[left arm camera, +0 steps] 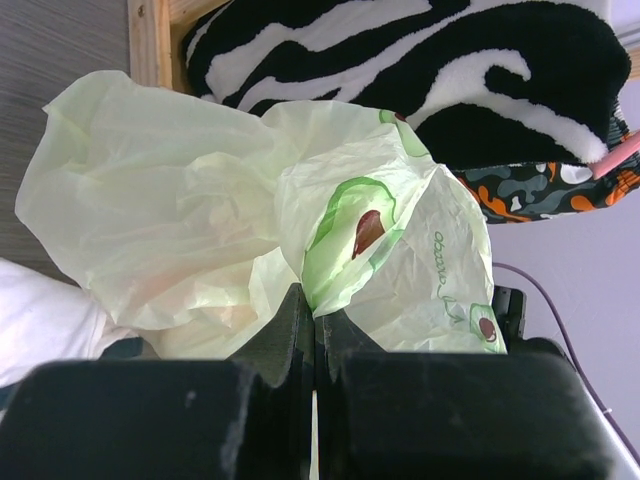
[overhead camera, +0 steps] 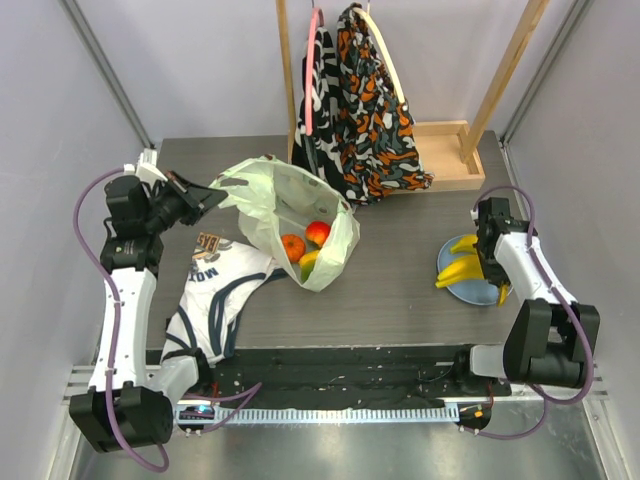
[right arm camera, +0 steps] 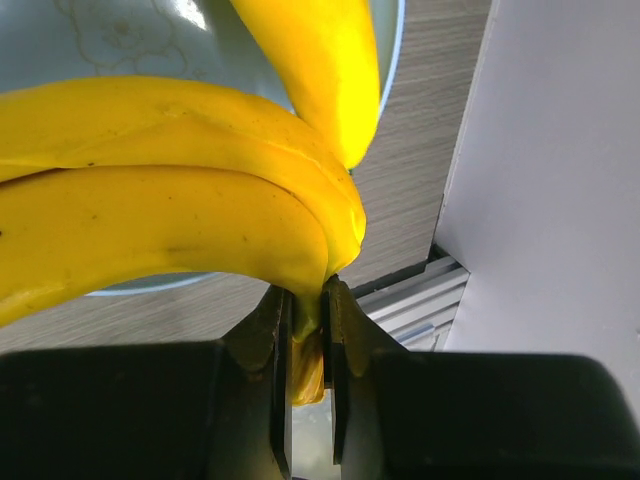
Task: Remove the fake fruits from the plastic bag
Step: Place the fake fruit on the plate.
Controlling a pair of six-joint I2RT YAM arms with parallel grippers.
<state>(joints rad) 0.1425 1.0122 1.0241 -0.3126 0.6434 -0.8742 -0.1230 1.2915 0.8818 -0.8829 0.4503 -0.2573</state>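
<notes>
The pale yellow-green plastic bag [overhead camera: 290,215] with avocado prints lies at the table's middle, mouth lifted to the left. My left gripper [overhead camera: 212,197] is shut on its edge; the left wrist view shows the bag [left arm camera: 200,210] pinched between the closed fingers. Inside it I see an orange round fruit [overhead camera: 292,246], a red one [overhead camera: 318,232] and a yellow-green piece [overhead camera: 308,263]. My right gripper [overhead camera: 494,270] is shut on the stem of a yellow banana bunch [overhead camera: 460,268] over a blue plate [overhead camera: 478,292]. The right wrist view shows the bananas [right arm camera: 170,190] and plate [right arm camera: 110,40].
A white garment with navy stripes [overhead camera: 215,295] lies at the near left. Black-white and orange patterned cloths [overhead camera: 365,110] hang from a wooden rack [overhead camera: 445,155] at the back, just behind the bag. The table's right edge and wall are close to the plate.
</notes>
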